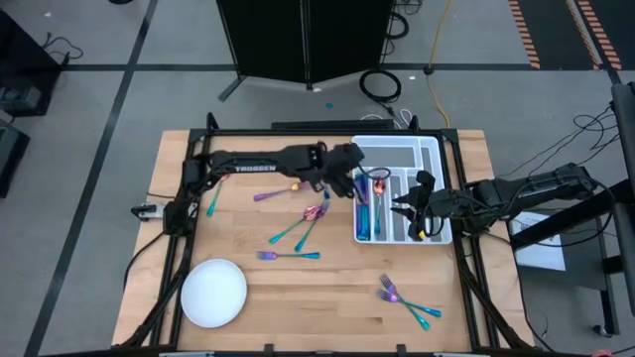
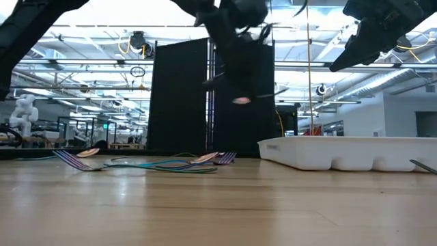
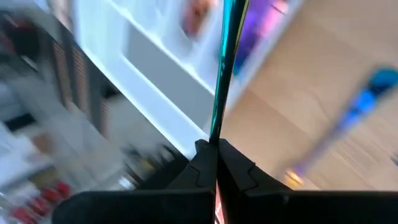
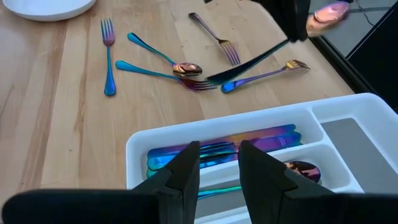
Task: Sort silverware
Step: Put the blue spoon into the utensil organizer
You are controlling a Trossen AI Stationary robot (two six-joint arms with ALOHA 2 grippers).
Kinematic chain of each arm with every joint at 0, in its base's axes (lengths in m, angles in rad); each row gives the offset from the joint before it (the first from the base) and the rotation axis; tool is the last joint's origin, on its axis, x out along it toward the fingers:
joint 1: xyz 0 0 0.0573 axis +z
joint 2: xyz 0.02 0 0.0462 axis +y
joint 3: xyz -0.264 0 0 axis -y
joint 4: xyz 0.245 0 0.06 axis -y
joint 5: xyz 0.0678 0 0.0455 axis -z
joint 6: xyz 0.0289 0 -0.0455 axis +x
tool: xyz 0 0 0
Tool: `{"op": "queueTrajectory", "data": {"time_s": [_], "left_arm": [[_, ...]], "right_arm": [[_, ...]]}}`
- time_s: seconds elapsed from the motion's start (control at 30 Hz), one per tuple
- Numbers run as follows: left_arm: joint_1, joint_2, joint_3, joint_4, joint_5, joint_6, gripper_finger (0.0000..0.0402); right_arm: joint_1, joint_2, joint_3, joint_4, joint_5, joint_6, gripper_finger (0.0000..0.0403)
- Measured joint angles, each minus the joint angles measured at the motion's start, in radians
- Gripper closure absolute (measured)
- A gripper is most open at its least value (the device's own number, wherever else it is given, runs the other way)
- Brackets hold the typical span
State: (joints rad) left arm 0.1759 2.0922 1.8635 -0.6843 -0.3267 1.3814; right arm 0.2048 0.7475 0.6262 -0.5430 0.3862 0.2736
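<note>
Left gripper (image 3: 216,158): dark fingers pressed together on the slim teal handle of an iridescent spoon (image 3: 222,68), the clamp sitting near one end of the handle.
Held spoon: hangs above the table at the near-left edge of the white divided plastic tray (image 1: 429,159); its pink-copper bowl (image 4: 328,14) shows aloft in the right wrist view.
Right gripper (image 4: 219,167): dark fingers apart, holding nothing, hovering over the tray's long compartments.
Tray contents: several blue-and-purple pieces lie lengthwise in one long slot (image 4: 249,140); a copper-toned spoon bowl (image 4: 303,169) rests in the neighbouring slot.
Loose silverware on the light wooden table (image 1: 298,297): a cluster of forks and spoons (image 1: 298,230) just left of the tray; one teal piece (image 1: 212,204) near the left arm's base; a purple-and-teal pair of forks (image 1: 405,299) toward the front right.
Round white plate (image 1: 213,293): front left, well apart from all cutlery.
Appearance of silverware: thin, polished, rainbow-tinted metal running pink through purple to teal; likely slick to grip.
Risk, slippage: the grip is narrow and off-centre, so the spoon could pivot or slide out before release.
Risk, misplacement: a drop from this edge position could land it on the tray wall or in the wrong slot.
Risk, collision: both grippers sit close over the tray; crossing paths could knock them together.
</note>
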Motion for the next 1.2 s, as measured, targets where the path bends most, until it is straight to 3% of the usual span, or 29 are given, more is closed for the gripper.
{"op": "queueTrajectory", "data": {"time_s": [0.33, 0.5, 0.87, 1.2], "left_arm": [[-0.053, 0.084, -0.002, 0.298, 0.204, 0.176, 0.0402], [-0.066, 0.171, 0.001, 0.493, 0.225, 0.255, 0.0402], [-0.061, 0.272, 0.001, 0.523, 0.27, 0.284, 0.0402], [-0.056, 0.276, 0.001, 0.546, 0.274, 0.281, 0.0402]], "right_arm": [[0.0, -0.026, 0.0, -0.007, 0.0, -0.001, 0.0307], [0.0, -0.067, 0.002, -0.007, 0.006, -0.001, 0.0307], [0.0, -0.078, 0.002, -0.025, 0.004, -0.012, 0.0307], [0.0, -0.078, 0.001, -0.023, 0.005, -0.016, 0.0307]]}}
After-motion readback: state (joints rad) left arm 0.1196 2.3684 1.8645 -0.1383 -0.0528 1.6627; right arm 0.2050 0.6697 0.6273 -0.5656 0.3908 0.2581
